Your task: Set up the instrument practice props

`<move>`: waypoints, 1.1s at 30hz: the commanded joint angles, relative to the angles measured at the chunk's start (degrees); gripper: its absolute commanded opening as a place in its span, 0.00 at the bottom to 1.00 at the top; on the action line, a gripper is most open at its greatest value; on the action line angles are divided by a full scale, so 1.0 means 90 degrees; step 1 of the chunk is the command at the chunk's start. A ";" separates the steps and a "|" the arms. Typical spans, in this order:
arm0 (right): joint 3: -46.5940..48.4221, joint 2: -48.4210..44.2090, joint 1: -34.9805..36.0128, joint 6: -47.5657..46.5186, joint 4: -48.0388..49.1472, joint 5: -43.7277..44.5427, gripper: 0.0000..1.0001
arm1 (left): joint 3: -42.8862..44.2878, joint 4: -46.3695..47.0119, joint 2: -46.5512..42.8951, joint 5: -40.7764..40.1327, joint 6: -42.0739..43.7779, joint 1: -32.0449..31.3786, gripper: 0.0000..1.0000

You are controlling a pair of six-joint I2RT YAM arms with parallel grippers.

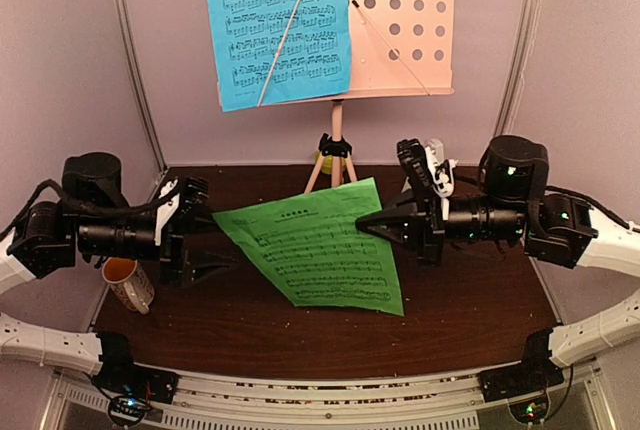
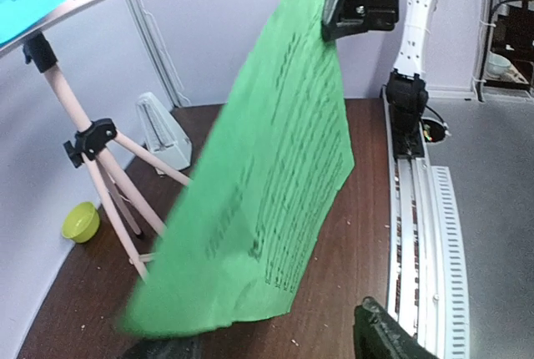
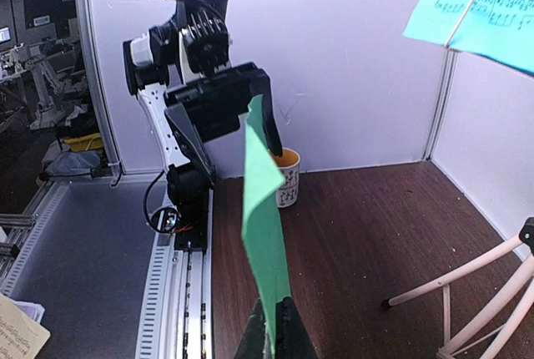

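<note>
Top view
- Green music sheet (image 1: 315,250): raised over the brown surface (image 1: 460,300), stretched between the two hands, in front of the stand's legs.
- Right hand (image 1: 385,226): fingers pinched together on the right edge of the green music sheet.
- Left hand (image 1: 203,240): fingers spread apart at the sheet's left edge, nothing clamped.
- Pink stand (image 1: 400,20): perforated panel at the back on tripod legs, upright.
- Blue music sheet (image 1: 275,20): resting on the left half of the pink stand's panel, and overhanging its left side.
- Mug (image 1: 128,283): white, on the surface at the left edge, just below the left arm.

Left wrist view
- Green music sheet: hangs slanted, its top edge gripped by the right hand and its lower edge free between this hand's wide-set fingers.
- Metronome (image 2: 163,129): white pyramid standing on the surface by the back wall, beyond the tripod legs.
- Bowl (image 2: 81,221): lime green, on the surface near the wall, on the other side of the tripod legs from the metronome.

Right wrist view
- Green music sheet: seen edge-on, nipped at the bottom between this hand's closed fingers; its far edge reaches the left hand's parted fingers.
- Mug: on the surface behind the sheet, near the wall.
- Blue music sheet: a corner shows at upper right.
</note>
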 commanded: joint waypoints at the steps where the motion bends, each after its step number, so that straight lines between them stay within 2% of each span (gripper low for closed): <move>1: 0.0193 -0.0363 -0.0008 0.0359 0.0031 -0.0022 0.00 | -0.0659 0.2178 -0.0331 -0.0552 -0.0457 -0.0007 0.67; 9: 0.0374 -0.0723 -0.0111 0.0640 0.0191 -0.0231 0.00 | -0.0531 0.3824 0.0510 0.0083 -0.0816 -0.0005 0.72; 11: 0.0422 -0.0772 -0.0139 0.0670 0.0188 -0.0220 0.00 | -0.0448 0.4121 0.0700 0.0428 -0.0933 -0.0017 0.70; 13: 0.0452 -0.0838 -0.0239 0.0724 0.0190 -0.0174 0.00 | -0.0391 0.4407 0.0859 0.0861 -0.1077 -0.0012 0.62; 16: 0.0380 -0.0958 -0.0498 0.0907 0.0444 -0.0165 0.00 | -0.0502 0.4977 0.0979 0.1198 -0.1436 -0.0020 0.39; 20: 0.0294 -0.0917 -0.0886 0.1314 0.0901 -0.0425 0.00 | -0.0714 0.5935 0.1071 0.1149 -0.1912 -0.0032 0.17; 22: 0.0290 -0.0869 -0.1021 0.1524 0.1190 -0.0509 0.00 | -0.0541 0.6088 0.1168 0.1062 -0.1984 -0.0043 0.05; 23: 0.0300 -0.0843 -0.1101 0.1606 0.1296 -0.0507 0.00 | -0.0419 0.6091 0.1218 0.0986 -0.2007 -0.0051 0.00; 26: 0.0373 -0.0766 -0.1335 0.1818 0.1419 -0.0354 0.02 | 0.0012 0.5892 0.1369 0.0574 -0.2157 -0.0059 0.00; 27: 0.0379 -0.0754 -0.1410 0.1842 0.1409 -0.0265 0.07 | 0.0179 0.5736 0.1419 0.0443 -0.2170 -0.0052 0.00; 31: 0.0148 -0.0853 -0.1660 0.1857 0.1282 0.0456 0.52 | 0.0714 0.5078 0.1543 -0.0339 -0.2379 -0.0044 0.00; 33: -0.0177 -0.0966 -0.1745 0.1846 0.1304 0.0910 0.64 | 0.0951 0.4775 0.1552 -0.0599 -0.2449 -0.0028 0.00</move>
